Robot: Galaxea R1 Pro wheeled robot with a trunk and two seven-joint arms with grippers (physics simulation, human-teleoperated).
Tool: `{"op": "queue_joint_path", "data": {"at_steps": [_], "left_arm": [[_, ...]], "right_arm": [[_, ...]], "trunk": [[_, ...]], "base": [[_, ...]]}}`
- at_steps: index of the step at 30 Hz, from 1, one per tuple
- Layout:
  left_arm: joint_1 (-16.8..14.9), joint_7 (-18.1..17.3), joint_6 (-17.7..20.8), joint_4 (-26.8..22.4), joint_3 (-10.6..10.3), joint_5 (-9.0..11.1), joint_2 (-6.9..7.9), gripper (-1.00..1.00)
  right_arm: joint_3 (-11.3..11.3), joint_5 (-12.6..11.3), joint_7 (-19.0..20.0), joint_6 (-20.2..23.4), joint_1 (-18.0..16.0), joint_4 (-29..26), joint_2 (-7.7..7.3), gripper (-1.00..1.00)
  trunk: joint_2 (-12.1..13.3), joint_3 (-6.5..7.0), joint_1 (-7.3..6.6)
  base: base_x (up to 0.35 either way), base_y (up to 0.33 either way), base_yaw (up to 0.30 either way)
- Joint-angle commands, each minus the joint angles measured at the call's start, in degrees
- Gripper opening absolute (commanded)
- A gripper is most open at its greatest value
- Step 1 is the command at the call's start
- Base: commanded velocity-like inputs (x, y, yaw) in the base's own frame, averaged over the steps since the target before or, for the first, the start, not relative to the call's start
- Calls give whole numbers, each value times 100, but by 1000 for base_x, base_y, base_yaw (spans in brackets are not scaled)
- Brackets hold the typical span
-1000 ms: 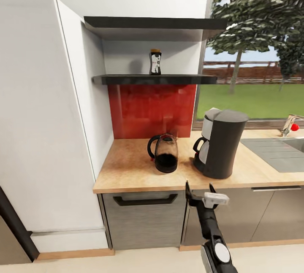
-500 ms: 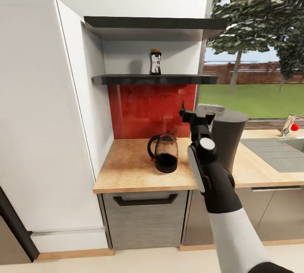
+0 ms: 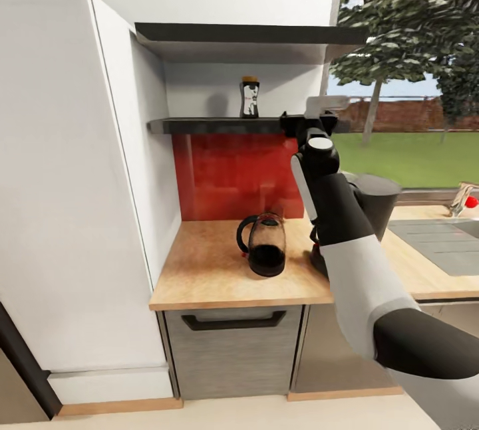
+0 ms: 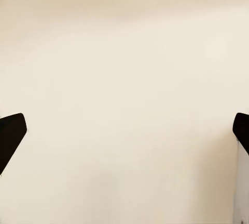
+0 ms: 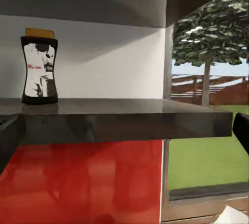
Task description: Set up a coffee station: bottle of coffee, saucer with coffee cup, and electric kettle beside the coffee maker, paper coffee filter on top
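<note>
Item: bottle of coffee [image 3: 249, 97], upright on the kitchen shelf [image 3: 219, 125], untouched. My right pincer [image 3: 303, 121] is spread and empty at the shelf's front edge, beside the bottle. Electric kettle [image 3: 265, 244] and coffee maker [image 3: 372, 199] stand on the countertop [image 3: 199, 270].

black coffee bottle [image 3: 249, 98] with an orange cap, red backsplash [image 3: 233, 174], light wood countertop [image 3: 213, 264], black shelf [image 3: 219, 125]

A matt wood-grain countertop [image 3: 213, 270] is seen beneath a glossy red backsplash [image 3: 233, 174]. The kettle [image 3: 265, 254] looks like clear glass, the shelf [image 3: 219, 125] dark and smooth, the drawer front [image 3: 229, 350] brushed metal.
</note>
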Motion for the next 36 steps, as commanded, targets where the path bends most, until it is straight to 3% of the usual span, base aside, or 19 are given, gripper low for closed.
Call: {"op": "queue_joint_path", "data": {"at_steps": [1,7,11,12,25,28,31,36], "left_arm": [[3,35,-22,13,38,-60,4,100],[54,23,-4,10,47,-59,26,100],[219,13,490,12,38,-64,37,100],[325,7,859,13,26,-86,28,100],[499,1,940,25,5,-121,-4,100],[548,1,953,34,4,-121,-12,100],[568,1,961,42,4,-121,-22,100],[594,-2,1029,48,4,-121,-30,100]], "right_arm": [[10,41,-9,50,-18,-2,1,100],[32,27,2,53,-43,-36,1,100],[34,22,6,140,-25,-41,1,100],[34,22,7,229,-9,-45,1,100],[34,27,7,336,-6,-101,1,100],[28,29,17,914,-20,-214,1,100],[22,29,22,1244,-126,-236,1,100],[17,10,17,1511,-829,-135,1,100]], "trunk": [[-7,-7,5],[-7,-7,5],[-7,-7,5],[-7,-7,5],[-7,-7,5],[-7,-7,5],[-7,-7,5],[-7,-7,5]], "base": [[221,204,0],[235,232,0],[246,243,0],[281,216,0],[212,137,0],[10,5,0],[2,1,0],[0,0,0]]}}
